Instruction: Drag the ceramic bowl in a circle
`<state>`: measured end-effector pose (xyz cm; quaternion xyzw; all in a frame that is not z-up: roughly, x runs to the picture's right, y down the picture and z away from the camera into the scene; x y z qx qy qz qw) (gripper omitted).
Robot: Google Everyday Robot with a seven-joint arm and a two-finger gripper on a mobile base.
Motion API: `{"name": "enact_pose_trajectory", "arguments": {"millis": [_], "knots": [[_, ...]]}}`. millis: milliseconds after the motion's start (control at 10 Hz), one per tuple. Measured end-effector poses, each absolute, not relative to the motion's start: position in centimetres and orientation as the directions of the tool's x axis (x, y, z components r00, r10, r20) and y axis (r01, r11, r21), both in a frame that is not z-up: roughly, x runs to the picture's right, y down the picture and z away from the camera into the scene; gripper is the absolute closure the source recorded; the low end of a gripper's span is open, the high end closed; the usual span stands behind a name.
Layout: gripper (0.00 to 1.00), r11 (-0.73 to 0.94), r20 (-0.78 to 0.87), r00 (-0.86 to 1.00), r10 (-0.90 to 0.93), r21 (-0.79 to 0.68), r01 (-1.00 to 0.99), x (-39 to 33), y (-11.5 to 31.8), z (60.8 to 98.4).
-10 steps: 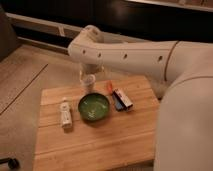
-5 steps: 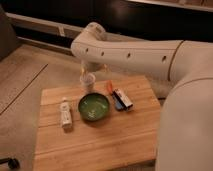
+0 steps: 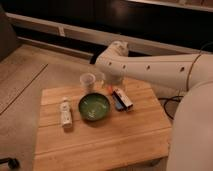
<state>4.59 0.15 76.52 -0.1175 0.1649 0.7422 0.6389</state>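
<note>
Gripper [image 3: 115, 82] half-hidden beside cup [image 3: 88, 81]

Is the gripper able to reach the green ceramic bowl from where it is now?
Probably yes: the gripper hangs behind the ceramic bowl, beside the cup, with nothing covering the bowl.

White arm [image 3: 150, 67] outstretched, gripper [image 3: 113, 82] low beneath its wrist [image 3: 117, 52], fingers apart.
</note>
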Motion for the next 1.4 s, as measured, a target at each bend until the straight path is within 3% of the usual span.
{"name": "enact_pose_trajectory", "arguments": {"millis": [400, 1000, 1400], "knots": [[0.35, -0.236, -0.448, -0.235, 0.863, 0.054, -0.970, 3.9, 3.3, 81.1], [0.35, -0.243, -0.477, -0.238, 0.846, 0.051, -0.969, 3.8, 4.3, 81.9], [0.35, -0.241, -0.555, -0.226, 0.801, 0.048, -0.969, 2.0, 7.2, 84.5]]}}
